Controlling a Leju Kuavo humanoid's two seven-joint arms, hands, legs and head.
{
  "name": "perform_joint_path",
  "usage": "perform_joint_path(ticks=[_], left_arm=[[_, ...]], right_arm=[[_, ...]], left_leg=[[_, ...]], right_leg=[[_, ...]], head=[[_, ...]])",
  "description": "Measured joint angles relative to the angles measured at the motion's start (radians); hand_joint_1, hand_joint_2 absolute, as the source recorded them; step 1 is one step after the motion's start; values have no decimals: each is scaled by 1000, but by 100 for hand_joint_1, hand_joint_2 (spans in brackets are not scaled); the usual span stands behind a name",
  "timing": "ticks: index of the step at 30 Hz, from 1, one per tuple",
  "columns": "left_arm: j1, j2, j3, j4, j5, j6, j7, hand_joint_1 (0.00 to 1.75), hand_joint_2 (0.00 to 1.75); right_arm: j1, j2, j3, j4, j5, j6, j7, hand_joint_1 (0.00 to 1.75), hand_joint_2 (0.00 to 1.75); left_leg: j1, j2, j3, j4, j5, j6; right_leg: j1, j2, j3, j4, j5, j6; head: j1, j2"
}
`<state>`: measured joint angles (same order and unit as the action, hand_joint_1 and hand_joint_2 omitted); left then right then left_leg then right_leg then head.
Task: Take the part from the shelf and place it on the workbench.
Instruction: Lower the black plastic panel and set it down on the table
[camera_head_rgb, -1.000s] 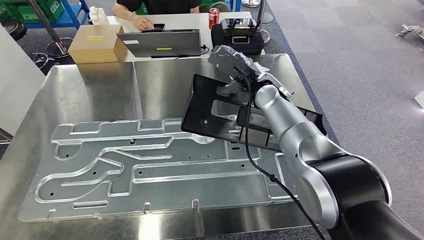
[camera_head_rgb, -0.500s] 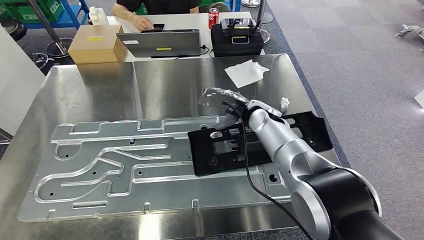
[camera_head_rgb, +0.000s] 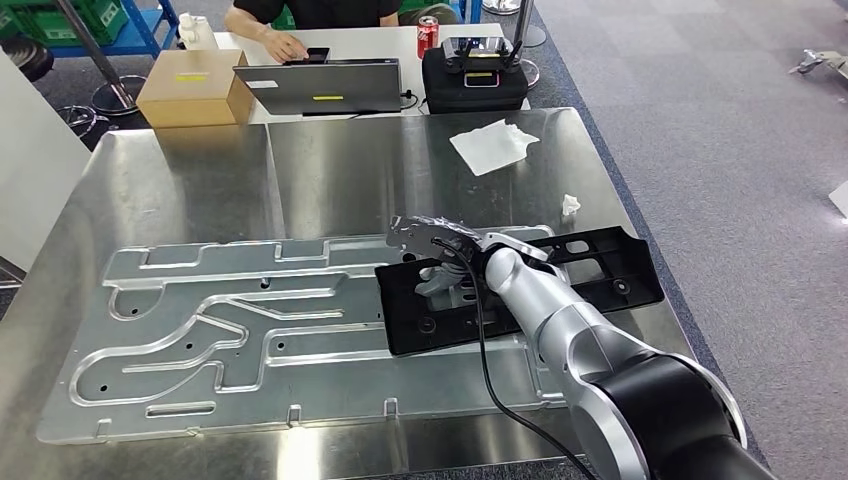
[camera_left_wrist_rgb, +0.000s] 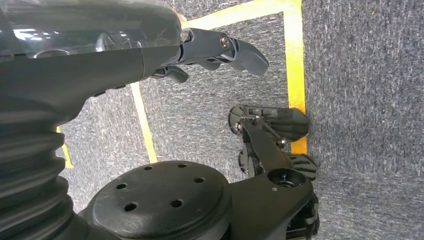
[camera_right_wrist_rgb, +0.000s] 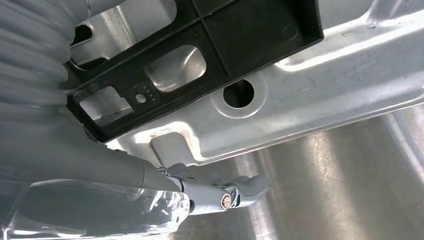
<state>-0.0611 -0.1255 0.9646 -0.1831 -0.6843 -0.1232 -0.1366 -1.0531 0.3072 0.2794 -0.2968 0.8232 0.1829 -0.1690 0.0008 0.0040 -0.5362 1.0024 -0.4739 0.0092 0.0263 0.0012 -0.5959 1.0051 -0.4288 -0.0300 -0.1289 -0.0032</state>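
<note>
Under right hand (camera_head_rgb: 432, 252) fingers (camera_right_wrist_rgb: 240, 192) — part (camera_head_rgb: 560, 285), flat

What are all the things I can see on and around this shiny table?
Black plastic part: one, flat on the table's right side, partly over the metal panel.
Metal panel: one, silver, grooved, across the table.
Table: one, steel.
Tissue: one, white, far right; a small white scrap nearby.
Cardboard box: one, brown, far desk.
Laptop: one, grey.
Black case: one.
Can: one, red.
Person: one, seated.
Right hand: on the part's left end.
Left hand: hanging over the floor.
</note>
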Motion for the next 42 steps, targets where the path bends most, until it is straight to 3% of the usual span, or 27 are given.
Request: perform_joint_path(ticks=[5, 9, 16, 19, 21, 23, 25, 26, 27, 28, 30, 32, 36, 38, 40, 41, 42], left_arm=[[0, 0, 4, 0, 1, 0, -14, 0, 175], [-1, 0, 10, 0, 9, -3, -51, 0, 0], [-3, 2, 34, 0, 42, -25, -83, 0, 0], [-4, 2, 51, 0, 63, -27, -85, 0, 0], [-7, 0, 61, 0, 73, -29, -82, 0, 0], [-10, -2, 68, 0, 77, -31, -77, 0, 0], [-11, -4, 75, 0, 77, -32, -73, 0, 0], [-11, -6, 78, 0, 77, -32, -71, 0, 0], [-11, -7, 80, 0, 77, -32, -70, 0, 0], [-11, -8, 82, 0, 77, -32, -69, 0, 0], [-11, -11, 84, 0, 78, -32, -69, 0, 0], [-13, -13, 86, 0, 78, -33, -69, 0, 0], [-15, -14, 93, 0, 79, -42, -70, 0, 0], [-14, -14, 97, 0, 79, -44, -71, 0, 0], [-14, -14, 101, 0, 79, -46, -72, 0, 0], [-13, -14, 102, 0, 78, -46, -72, 0, 0], [-12, -14, 103, 0, 78, -47, -73, 0, 0]], right_arm=[[1, -4, 0, 3, -2, -7, 1, 0, 175], [7, -9, 0, 4, -15, -19, -1, 0, 175], [24, -22, -1, 5, -37, -35, -16, 0, 175], [26, -29, -5, 4, -55, -45, -34, 0, 175], [24, -35, -12, 2, -68, -54, -49, 0, 175], [23, -43, -20, -1, -79, -63, -62, 0, 175], [23, -53, -30, -1, -87, -70, -69, 0, 175], [23, -57, -34, -2, -89, -73, -72, 0, 175], [23, -62, -38, -2, -91, -76, -73, 0, 175], [20, -66, -42, -4, -91, -79, -74, 0, 175], [5, -75, -48, -10, -86, -86, -73, 0, 175], [-21, -80, -50, -17, -74, -96, -70, 0, 175], [-99, -91, -54, -34, -70, -103, -55, 0, 175], [-150, -93, -55, -43, -69, -99, -46, 0, 175], [-191, -91, -55, -49, -64, -89, -37, 0, 175], [-205, -89, -55, -50, -61, -83, -33, 0, 175], [-217, -85, -55, -52, -59, -79, -28, 0, 175]], left_leg=[[0, 0, 0, 0, 0, 0], [0, 0, 0, 0, 0, 0], [-7, 0, 0, 2, -2, 3], [-8, 0, 0, 1, 3, 10], [-2, 4, 3, -9, 13, 18], [3, 7, 3, -16, 20, 25], [4, 8, 1, -15, 20, 26], [5, 8, 0, -14, 20, 25], [6, 8, -1, -12, 19, 24], [8, 8, -1, -9, 18, 22], [12, 8, -3, 0, 11, 11], [11, 9, -10, 8, 6, -3], [12, 10, -28, 24, -4, -28], [15, 7, -59, 94, -56, -35], [15, 5, -112, 225, -122, -37], [15, 5, -131, 276, -137, -38], [15, 5, -137, 295, -132, -38]], right_leg=[[0, 0, 0, 0, 0, 0], [0, 0, 0, 0, 0, 0], [-4, 0, 0, -1, 2, 4], [-7, 0, 0, -1, 6, 11], [-8, 2, -7, 15, -8, 20], [-14, 3, -44, 98, -60, 32], [-26, 3, -107, 231, -116, 44], [-32, 2, -128, 275, -124, 49], [-38, 1, -135, 286, -113, 54], [-43, 0, -122, 256, -84, 58], [-50, -3, -60, 129, -20, 64], [-47, -4, -19, 40, 2, 59], [-43, 0, -27, 22, 5, 31], [-45, 1, -31, 17, 11, 17], [-40, 1, -35, 18, 15, 9], [-38, 0, -37, 18, 16, 7], [-36, 1, -39, 20, 17, 5]], head=[[0, 0], [0, 0], [0, 0], [0, 0], [0, 0], [0, 0], [0, 0], [0, 0], [0, 0], [0, 0], [0, 0], [0, 0], [-1, 0], [-1, 0], [-1, 0], [-1, 0], [-1, 0]])
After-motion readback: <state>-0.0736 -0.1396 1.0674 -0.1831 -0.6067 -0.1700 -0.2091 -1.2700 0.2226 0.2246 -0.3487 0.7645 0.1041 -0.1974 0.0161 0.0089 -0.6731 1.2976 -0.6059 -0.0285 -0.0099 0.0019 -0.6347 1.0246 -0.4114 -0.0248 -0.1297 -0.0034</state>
